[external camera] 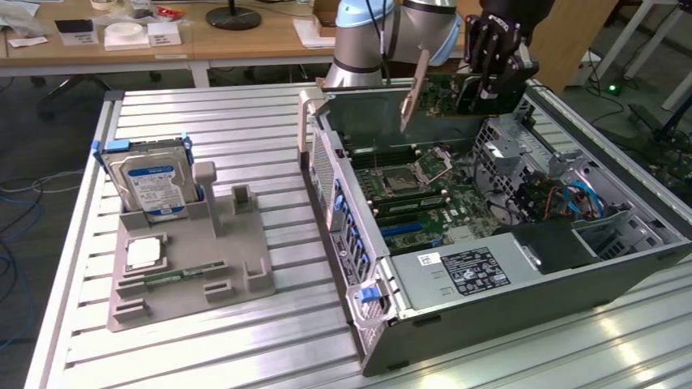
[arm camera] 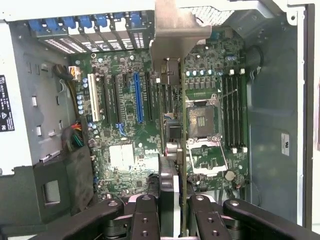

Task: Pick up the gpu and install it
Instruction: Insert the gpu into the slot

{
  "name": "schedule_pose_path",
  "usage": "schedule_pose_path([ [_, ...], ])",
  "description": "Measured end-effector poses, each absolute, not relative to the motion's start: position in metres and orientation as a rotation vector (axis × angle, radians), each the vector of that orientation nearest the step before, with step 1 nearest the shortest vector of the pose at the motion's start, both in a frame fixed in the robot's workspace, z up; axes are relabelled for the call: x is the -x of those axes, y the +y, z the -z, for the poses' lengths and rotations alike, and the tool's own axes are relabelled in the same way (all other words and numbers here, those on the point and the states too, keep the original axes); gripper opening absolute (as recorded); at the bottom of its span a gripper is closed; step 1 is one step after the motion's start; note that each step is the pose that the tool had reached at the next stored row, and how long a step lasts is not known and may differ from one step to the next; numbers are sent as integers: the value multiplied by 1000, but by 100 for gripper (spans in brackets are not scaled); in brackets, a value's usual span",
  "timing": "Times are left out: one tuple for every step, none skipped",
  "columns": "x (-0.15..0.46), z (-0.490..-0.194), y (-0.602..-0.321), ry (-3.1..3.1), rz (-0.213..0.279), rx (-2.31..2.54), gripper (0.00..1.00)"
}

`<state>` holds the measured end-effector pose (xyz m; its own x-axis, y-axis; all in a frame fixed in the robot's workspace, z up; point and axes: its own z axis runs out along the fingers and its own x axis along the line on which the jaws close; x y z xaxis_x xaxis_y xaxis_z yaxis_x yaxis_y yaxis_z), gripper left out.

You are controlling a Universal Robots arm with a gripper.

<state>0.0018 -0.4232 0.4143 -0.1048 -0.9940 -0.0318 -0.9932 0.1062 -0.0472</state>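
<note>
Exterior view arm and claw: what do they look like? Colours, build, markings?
Arm: silver-grey cylindrical segments with a light blue joint cap. Claw: all black, matte. The wrist view shows its fingers as black linkage bars with round pivot holes and bolts. I can't make out any markings.

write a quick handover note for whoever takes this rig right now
Gripper: jaws shut on the green circuit-board gpu with silver end bracket.
Where: the gpu is held in the air above the open grey computer case, over its green motherboard.
Done: gpu picked up.
Left: gpu is not seated in any slot; the long blue slot is empty.
</note>
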Motion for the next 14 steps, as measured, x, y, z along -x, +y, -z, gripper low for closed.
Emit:
schedule_pose_path([
  [-2, -413, -423, 2297, 23, 2060, 28],
  [-2, -412, -423, 2296, 25, 2058, 28],
  [-2, -412, -423, 2295, 28, 2056, 28],
  [-2, -411, -423, 2294, 32, 2053, 28],
  [-2, -410, -423, 2293, 36, 2050, 28],
  [-2, -409, -423, 2291, 39, 2049, 28],
  [-2, -408, -423, 2289, 42, 2047, 28],
  [-2, -407, -423, 2288, 43, 2048, 28],
  [-2, -406, -423, 2281, 43, 2055, 28],
  [-2, -406, -423, 2269, 42, 2068, 28],
  [-2, -406, -423, 2252, 41, 2086, 28],
  [-2, -405, -423, 2235, 41, 2104, 28],
  [-2, -404, -423, 2231, 40, 2108, 28],
  [-2, -403, -423, 2231, 40, 2108, 28],
])
